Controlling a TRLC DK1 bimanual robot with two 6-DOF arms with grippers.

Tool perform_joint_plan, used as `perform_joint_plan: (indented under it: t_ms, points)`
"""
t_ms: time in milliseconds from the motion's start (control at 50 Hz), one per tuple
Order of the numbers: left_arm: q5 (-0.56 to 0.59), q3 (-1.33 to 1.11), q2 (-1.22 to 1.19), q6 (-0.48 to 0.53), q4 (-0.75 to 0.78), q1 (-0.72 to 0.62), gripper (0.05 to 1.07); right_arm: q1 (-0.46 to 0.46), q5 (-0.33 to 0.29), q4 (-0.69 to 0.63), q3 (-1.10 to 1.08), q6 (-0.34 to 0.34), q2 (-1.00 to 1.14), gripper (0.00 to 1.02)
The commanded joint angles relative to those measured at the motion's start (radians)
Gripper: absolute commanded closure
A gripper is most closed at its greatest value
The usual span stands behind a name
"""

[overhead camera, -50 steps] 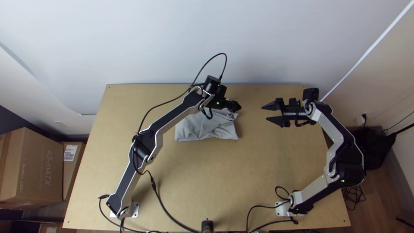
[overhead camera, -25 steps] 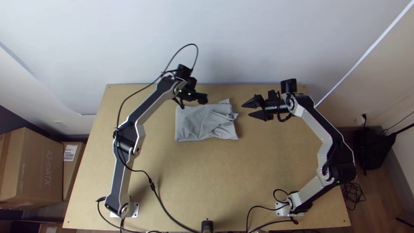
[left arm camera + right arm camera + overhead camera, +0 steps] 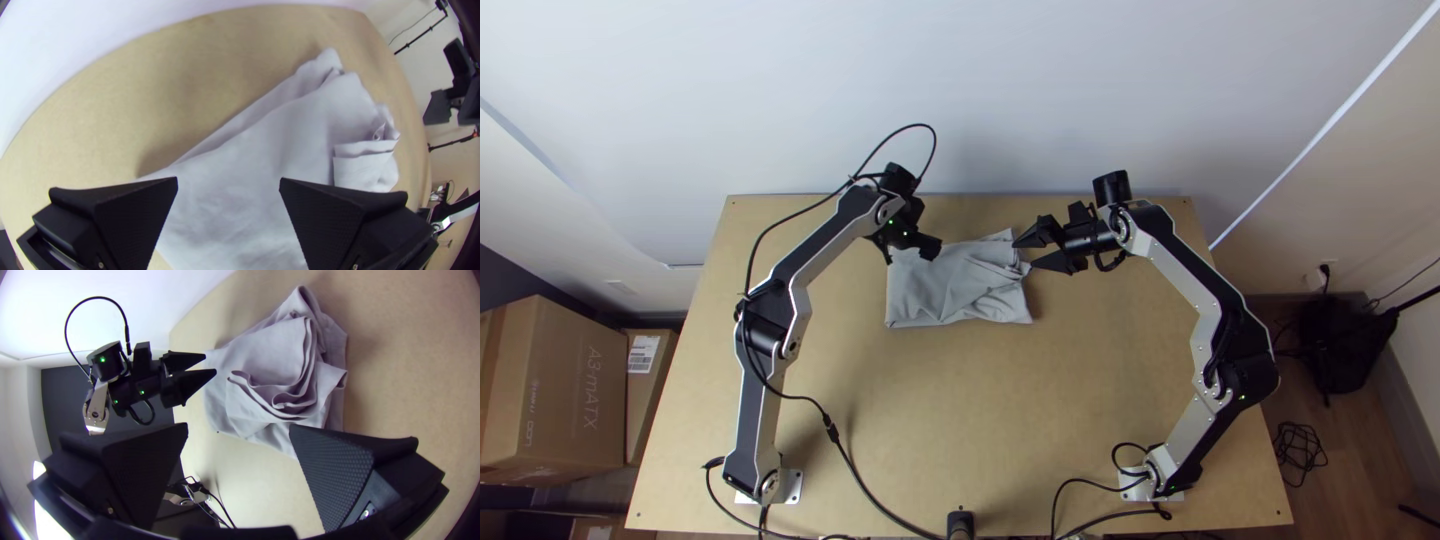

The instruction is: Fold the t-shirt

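Observation:
The grey t-shirt [image 3: 945, 290] lies as a folded bundle near the table's far side, its right end layered and rumpled. Over its far left corner is my left gripper [image 3: 936, 248]. My right gripper [image 3: 1020, 256] stands at the bundle's right end, its fingers parted. In the left wrist view, the left gripper [image 3: 228, 181] is open above smooth cloth [image 3: 240, 200], holding nothing. The right wrist view has the right gripper [image 3: 239, 426] open too, with loose folds of the t-shirt [image 3: 280, 380] beyond its fingers.
Bare wood of the table [image 3: 930, 420] stretches nearer than the cloth. A cable [image 3: 865, 490] runs along the near left part. A wall [image 3: 1040, 100] rises behind the far edge, and cardboard boxes [image 3: 555, 390] stand left of the table.
The left gripper has moved left, from the bundle's far right part to its far left corner. The right gripper has come left to the t-shirt's right end. The cloth's far right corner is now uncovered.

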Motion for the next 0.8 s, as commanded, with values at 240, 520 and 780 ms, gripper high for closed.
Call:
perform_joint_plan:
  t_ms: [240, 520, 780]
  points:
    - [-0.194, -0.041, -0.037, 0.051, 0.034, -0.146, 0.10, -0.070, -0.002, -0.011, 0.031, 0.019, 0.005, 0.09]
    - [-0.233, -0.058, -0.062, 0.056, 0.017, -0.264, 0.10, -0.148, -0.004, -0.012, 0.014, 0.016, -0.016, 0.09]
    - [0.007, -0.058, -0.151, -0.010, -0.075, -0.336, 0.10, -0.150, -0.004, -0.017, 0.005, 0.019, 0.040, 0.09]
